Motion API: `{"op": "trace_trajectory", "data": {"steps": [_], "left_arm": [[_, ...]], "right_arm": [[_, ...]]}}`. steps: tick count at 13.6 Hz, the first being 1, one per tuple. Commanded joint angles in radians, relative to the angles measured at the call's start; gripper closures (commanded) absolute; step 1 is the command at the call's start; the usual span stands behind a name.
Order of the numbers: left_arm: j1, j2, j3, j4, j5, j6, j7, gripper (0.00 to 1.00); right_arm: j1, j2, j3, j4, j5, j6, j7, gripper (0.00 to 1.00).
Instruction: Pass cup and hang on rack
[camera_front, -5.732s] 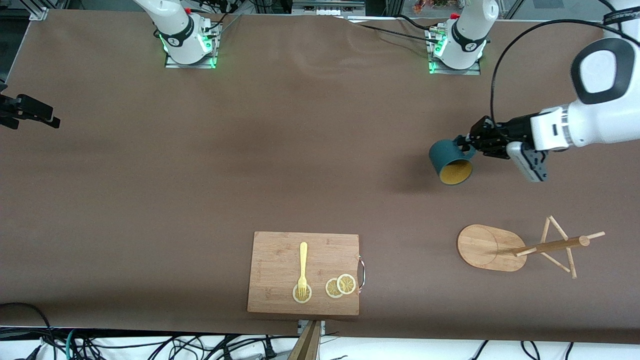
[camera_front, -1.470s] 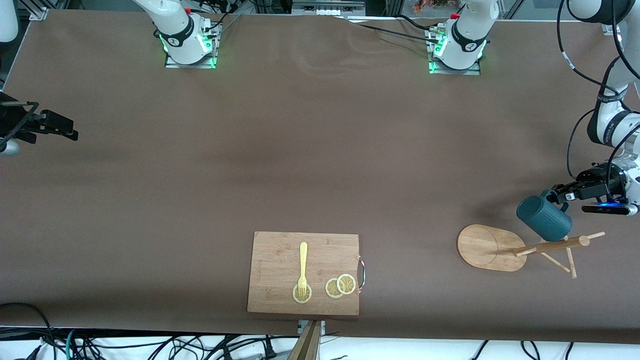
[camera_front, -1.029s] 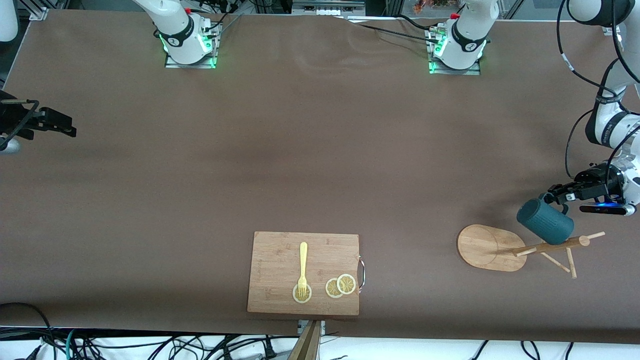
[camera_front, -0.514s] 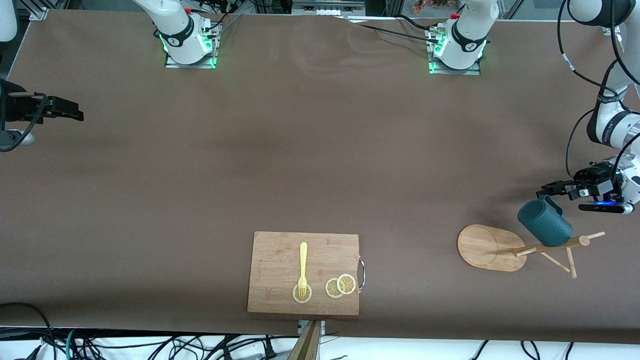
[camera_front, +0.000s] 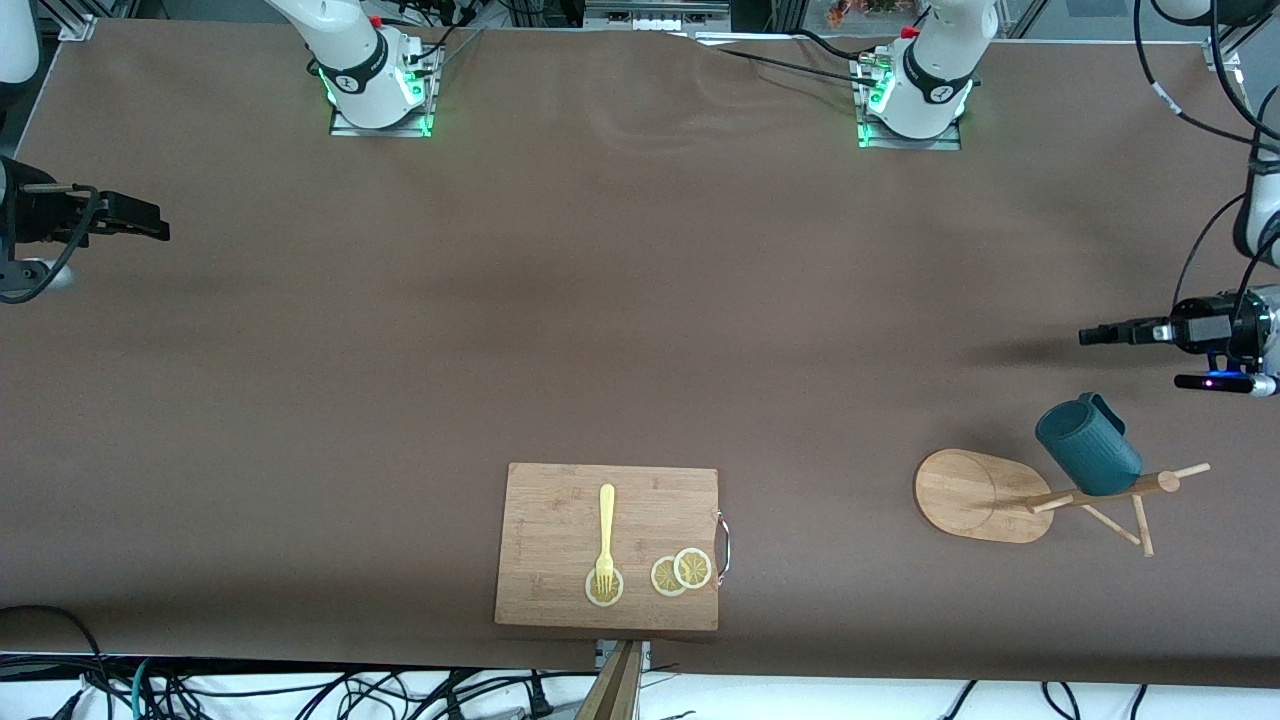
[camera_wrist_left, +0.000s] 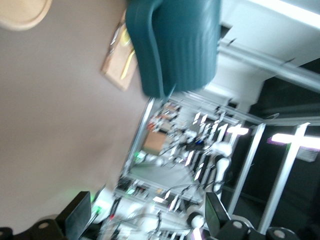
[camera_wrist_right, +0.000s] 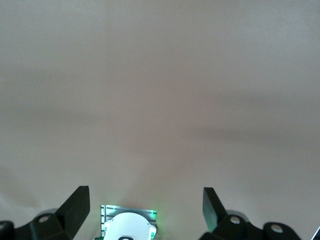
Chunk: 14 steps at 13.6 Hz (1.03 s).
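The dark teal ribbed cup (camera_front: 1088, 455) hangs on a peg of the bamboo rack (camera_front: 975, 492), its handle turned toward the left arm's base. In the left wrist view the cup (camera_wrist_left: 175, 45) shows apart from the fingers, with the rack's base (camera_wrist_left: 22, 10) at a corner. My left gripper (camera_front: 1095, 335) is open and empty, clear of the cup, above the table at the left arm's end; it also shows in its wrist view (camera_wrist_left: 147, 220). My right gripper (camera_front: 150, 218) waits open and empty at the right arm's end of the table; its wrist view (camera_wrist_right: 145, 205) shows mostly bare table.
A rectangular bamboo cutting board (camera_front: 607, 545) with a yellow fork (camera_front: 605, 535) and lemon slices (camera_front: 680, 572) lies near the front edge of the table. The right arm's base (camera_wrist_right: 130, 225) shows between the right gripper's fingers.
My left gripper brought the cup down onto the rack's peg, opened, and drew back away from it. The cup stays hanging on the rack. The right gripper shifted only slightly.
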Motion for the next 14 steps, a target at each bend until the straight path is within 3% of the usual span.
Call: {"op": "trace_trajectory", "data": {"steps": [1,4,9,10,14], "left_arm": [[-0.007,-0.098,0.001,-0.007,0.218,-0.003,0.016,0.0],[-0.067,-0.166,-0.01,0.069,0.463,0.06,0.014,0.0],[-0.207,-0.29,-0.074,0.087,0.746,0.27,-0.049,0.0],[-0.22,-0.307,-0.108,0.087,0.778,0.284,-0.085,0.0],[-0.372,-0.333,-0.116,0.174,0.947,0.321,-0.335,0.0]], "right_arm": [[0.003,-0.001,0.002,0.017,-0.017,-0.012,-0.013,0.0],[0.001,-0.001,0.0,0.015,-0.017,-0.013,-0.015,0.0],[0.001,-0.001,0.0,0.017,-0.017,-0.013,-0.013,0.0],[0.001,-0.001,0.0,0.017,-0.017,-0.012,-0.013,0.0],[0.001,-0.001,0.0,0.017,-0.017,-0.013,-0.013,0.0]]}}
